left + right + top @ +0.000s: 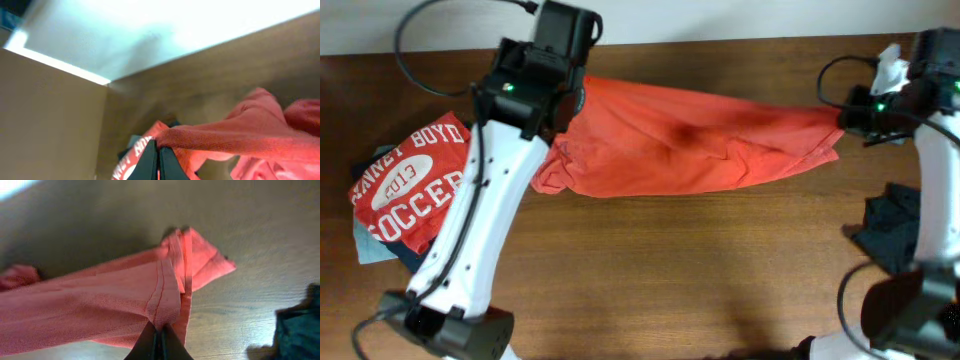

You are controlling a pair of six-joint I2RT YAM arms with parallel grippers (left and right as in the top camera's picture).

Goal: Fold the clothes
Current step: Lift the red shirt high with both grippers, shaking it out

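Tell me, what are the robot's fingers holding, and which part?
The orange-red shirt: left fingers pinch fabric at one end, right fingers pinch the hemmed edge at the other.

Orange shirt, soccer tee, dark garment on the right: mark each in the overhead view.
orange shirt (pixel 690 140), overhead view, middle of the stretched cloth.
soccer tee (pixel 405 188), overhead view, on its printed front.
dark garment (pixel 888 228), overhead view, middle of the visible part.

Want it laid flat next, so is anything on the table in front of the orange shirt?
Nothing visible. The orange shirt has open table before it; the soccer tee lies left, a dark garment right.
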